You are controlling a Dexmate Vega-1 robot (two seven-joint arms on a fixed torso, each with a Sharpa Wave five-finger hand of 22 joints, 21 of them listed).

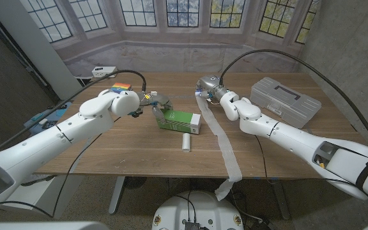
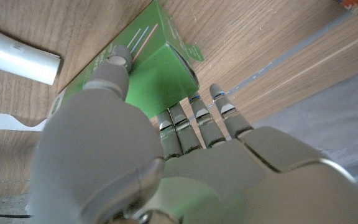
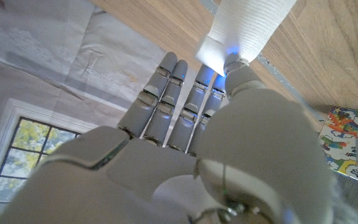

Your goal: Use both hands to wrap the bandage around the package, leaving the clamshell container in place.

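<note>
Spanning a wooden table [image 1: 107, 150], perhaps paned windows [image 1: 139, 13] behind.

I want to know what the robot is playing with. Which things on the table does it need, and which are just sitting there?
Needed: green package, held by the left hand; white bandage, held by the right hand.

Just sitting: grey clamshell container, white tube, colourful box.
</note>
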